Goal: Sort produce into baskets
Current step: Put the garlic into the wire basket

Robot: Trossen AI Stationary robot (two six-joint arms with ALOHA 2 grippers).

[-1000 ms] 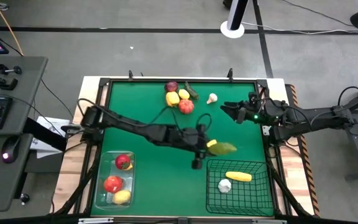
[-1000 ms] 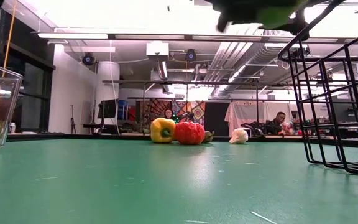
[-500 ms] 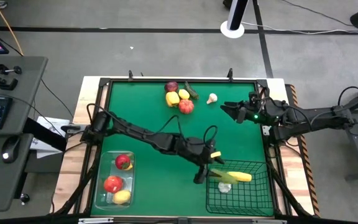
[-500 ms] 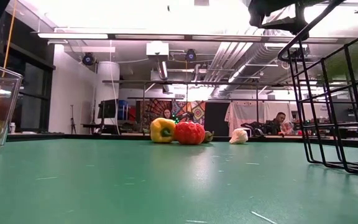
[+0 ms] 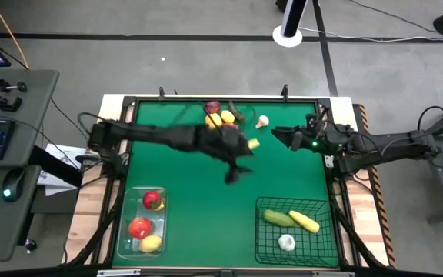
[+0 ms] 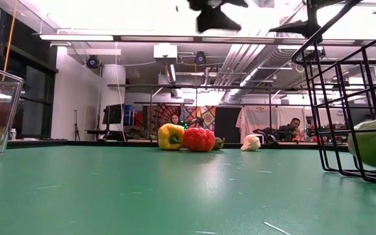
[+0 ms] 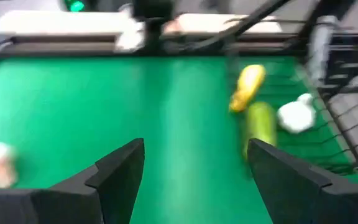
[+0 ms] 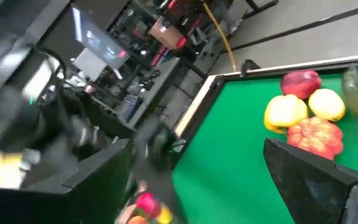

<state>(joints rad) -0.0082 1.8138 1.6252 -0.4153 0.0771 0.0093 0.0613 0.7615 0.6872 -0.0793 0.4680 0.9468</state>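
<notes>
Left gripper (image 5: 237, 158) mid-frame in the high view, fingers spread wide, empty; right gripper (image 5: 279, 135) waits right of center, fingers apart, empty. No readable writing anywhere. Wire basket (image 5: 325, 246) lower right holds cucumber (image 5: 278, 218), yellow piece (image 5: 304, 221), garlic (image 5: 286, 242); clear bin (image 5: 125, 231) lower left holds two red fruits and a yellow one, remaining produce (image 5: 223, 117) clustered at top center.
</notes>
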